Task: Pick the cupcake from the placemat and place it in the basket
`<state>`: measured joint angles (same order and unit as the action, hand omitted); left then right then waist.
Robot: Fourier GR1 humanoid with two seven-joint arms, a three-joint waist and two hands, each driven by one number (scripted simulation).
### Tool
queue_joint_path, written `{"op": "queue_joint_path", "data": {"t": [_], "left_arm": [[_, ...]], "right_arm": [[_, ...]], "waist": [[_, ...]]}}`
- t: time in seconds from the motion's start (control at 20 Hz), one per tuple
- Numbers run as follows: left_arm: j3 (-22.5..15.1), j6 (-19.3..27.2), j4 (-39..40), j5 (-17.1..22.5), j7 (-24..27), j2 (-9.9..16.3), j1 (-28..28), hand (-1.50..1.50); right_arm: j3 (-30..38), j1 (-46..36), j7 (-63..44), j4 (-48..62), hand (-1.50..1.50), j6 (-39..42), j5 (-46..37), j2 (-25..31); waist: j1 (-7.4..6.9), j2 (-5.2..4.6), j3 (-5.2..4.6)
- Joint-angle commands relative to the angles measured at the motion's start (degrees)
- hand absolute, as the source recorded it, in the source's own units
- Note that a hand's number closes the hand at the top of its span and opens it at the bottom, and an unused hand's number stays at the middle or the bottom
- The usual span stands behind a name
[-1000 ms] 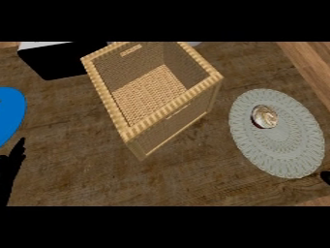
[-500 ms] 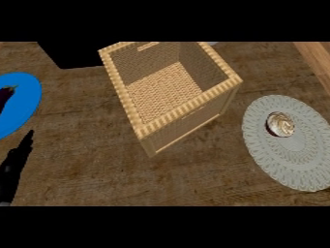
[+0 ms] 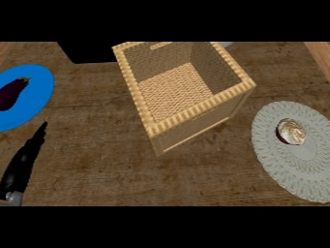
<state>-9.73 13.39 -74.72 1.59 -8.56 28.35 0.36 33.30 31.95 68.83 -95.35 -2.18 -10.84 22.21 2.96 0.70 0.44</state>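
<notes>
The cupcake [image 3: 291, 132], pale swirled top with a dark wrapper, sits on the upper left part of a round grey-green placemat [image 3: 307, 163] at the right. A tall woven basket [image 3: 196, 116] stands in the middle of the counter, its open top showing a woven floor and nothing inside. My left hand [image 3: 23, 164] shows at the lower left, fingers straight and pointing up toward the blue plate, holding nothing and far from the cupcake. My right hand is out of view.
A blue plate [image 3: 37, 98] with a dark purple eggplant [image 3: 8, 93] lies at the far left. A black object [image 3: 89, 51] sits behind the basket at the top. Lighter wood edges run along both sides.
The view has shifted left, so everything sits further right in the picture. The right hand, at the lower right corner a second ago, is gone. More of the left hand shows.
</notes>
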Motion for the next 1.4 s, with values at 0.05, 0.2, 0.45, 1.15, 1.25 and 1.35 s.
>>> {"op": "queue_joint_path", "data": {"t": [0.05,0.2,0.45,1.15,1.25,1.35], "left_arm": [[-1.1,-0.3,-1.5,-0.8,-2.8,-0.5,-2.1,0.00],[-1.7,-0.2,-2.3,-1.4,-2.9,-0.9,-2.1,0.00],[-2.5,0.6,-2.0,-2.7,-2.4,-2.0,-0.9,0.00],[-1.3,-1.1,-2.8,-2.7,-5.1,-1.6,-3.4,0.00],[-0.9,-1.6,-2.8,-2.9,-6.1,-1.0,-4.5,0.00],[-1.9,-0.6,-3.0,-3.9,-4.6,-2.5,-2.5,0.00]], "right_arm": [[-0.1,-2.3,16.3,7.0,-1.50,-3.6,-2.5,0.0],[0.5,-5.0,16.3,11.2,-1.50,-3.5,-2.4,2.2],[-2.6,-9.3,16.3,16.7,-1.50,-4.3,-2.8,1.7],[-6.6,-18.8,16.3,22.7,-1.50,-9.5,-5.4,0.6],[-5.5,-21.1,16.3,25.1,-1.50,-8.9,-4.5,2.3],[-5.8,-19.3,16.3,23.9,-1.50,-9.0,-5.1,2.9]], "waist": [[-1.27,0.00,0.03],[-2.23,-0.13,-0.01],[-3.02,-0.31,-0.05],[-3.04,-0.51,-0.16],[-3.10,-0.64,-0.19],[-2.83,-0.56,-0.24]]}}
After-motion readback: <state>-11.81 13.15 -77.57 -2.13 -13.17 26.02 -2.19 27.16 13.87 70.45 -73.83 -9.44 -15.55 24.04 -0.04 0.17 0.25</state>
